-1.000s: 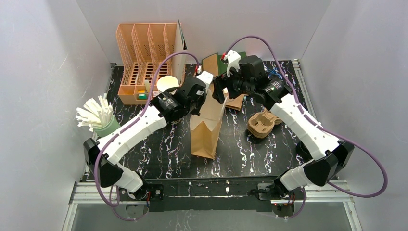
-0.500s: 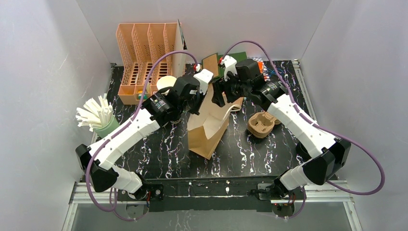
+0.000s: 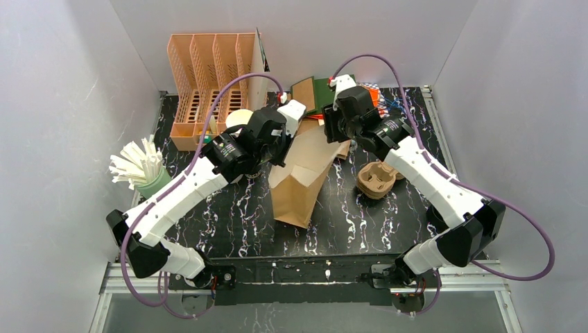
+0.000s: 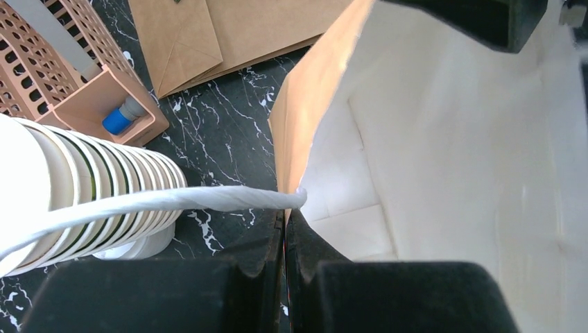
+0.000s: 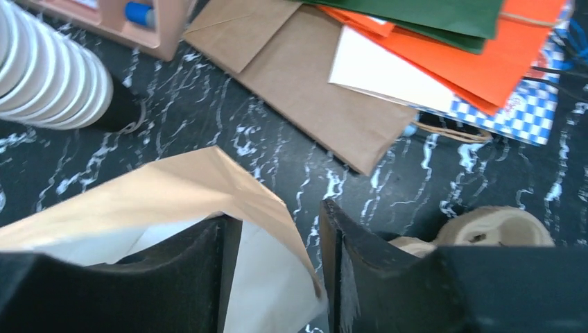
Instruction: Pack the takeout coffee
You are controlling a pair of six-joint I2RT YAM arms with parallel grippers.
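Observation:
A brown paper bag (image 3: 299, 182) with a white lining (image 4: 444, 139) lies tilted on the black marble table, mouth toward the back. My left gripper (image 4: 285, 222) is shut on the bag's left rim, just below its white twisted handle (image 4: 173, 201); in the top view it (image 3: 283, 154) sits at the bag's upper left. My right gripper (image 5: 277, 215) straddles the bag's right rim (image 5: 277, 208): one finger is inside, one outside, with a gap still between them. In the top view it (image 3: 334, 135) is at the bag's upper right. The takeout coffee is out of view.
A tall stack of lidless cups (image 4: 69, 187) stands just left of the bag. Behind are an orange rack (image 3: 208, 76) and flat paper bags (image 5: 471, 62). Pulp cup carriers (image 3: 378, 179) sit right of the bag. A green cup of white sticks (image 3: 142, 170) stands far left.
The bag's mouth has swung back and to the right. My right gripper moved right onto the bag's right rim and its jaws narrowed. The left gripper kept its hold.

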